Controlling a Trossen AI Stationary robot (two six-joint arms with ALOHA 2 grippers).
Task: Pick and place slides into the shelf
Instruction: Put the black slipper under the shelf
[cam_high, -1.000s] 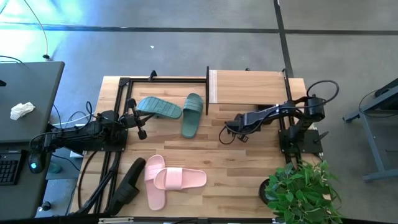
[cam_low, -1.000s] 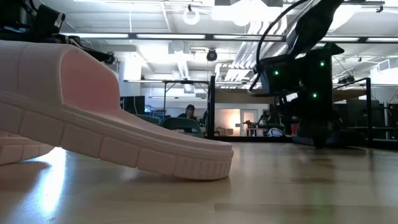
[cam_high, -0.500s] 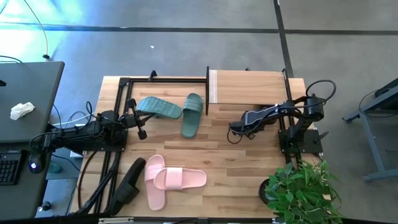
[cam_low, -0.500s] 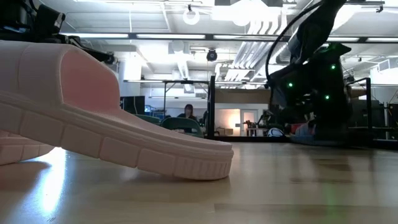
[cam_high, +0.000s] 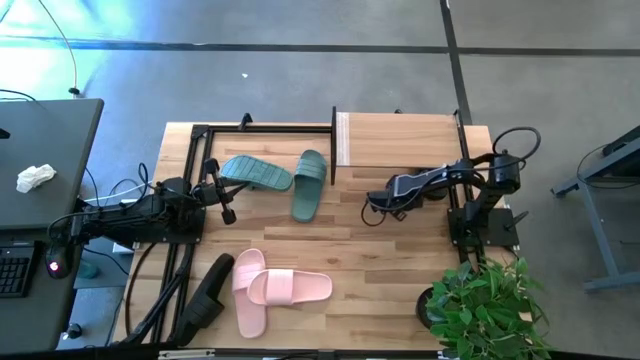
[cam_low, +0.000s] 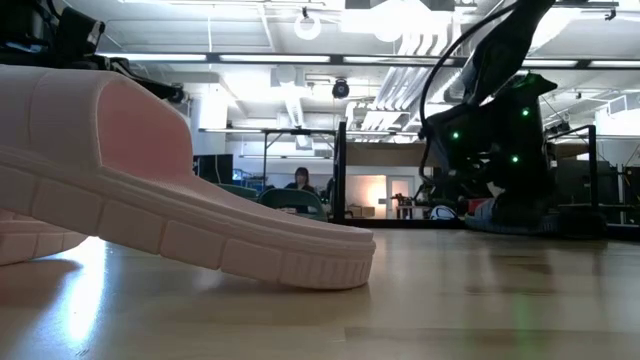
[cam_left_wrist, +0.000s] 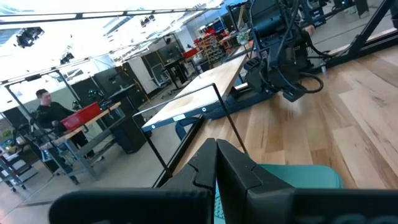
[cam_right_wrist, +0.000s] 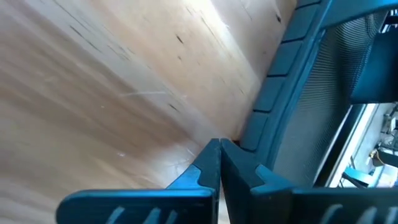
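From above, the wooden counter (cam_high: 380, 270) carries the shelf (cam_high: 400, 140) at its far edge, right of centre, with a bare black frame (cam_high: 262, 130) beside it to the left. Two teal-green slides lie inside that frame's footprint: one (cam_high: 256, 172) pointing sideways, the other (cam_high: 310, 184) lengthwise just right of it, the two nearly touching. Two pale pink slides (cam_high: 288, 287) overlap near the front edge, and a black slide (cam_high: 207, 295) lies just left of them. The left claw (cam_high: 218, 190) sits at the heel end of the sideways teal slide; the right claw (cam_high: 378, 204) hangs low in front of the shelf, right by the edge of another dark slide. From counter height, a pink slide (cam_low: 170, 190) fills the left foreground, and a dark arm (cam_low: 490, 130) with green lights stands farther back on the right. The left wrist camera shows that claw's fingers (cam_left_wrist: 239, 177) pressed together, with the teal slide (cam_left_wrist: 298, 177) just behind them and the shelf's board (cam_left_wrist: 199, 99) beyond. The right wrist camera shows its fingers (cam_right_wrist: 208, 168) together too, holding nothing, close over the counter's wood (cam_right_wrist: 93, 81).
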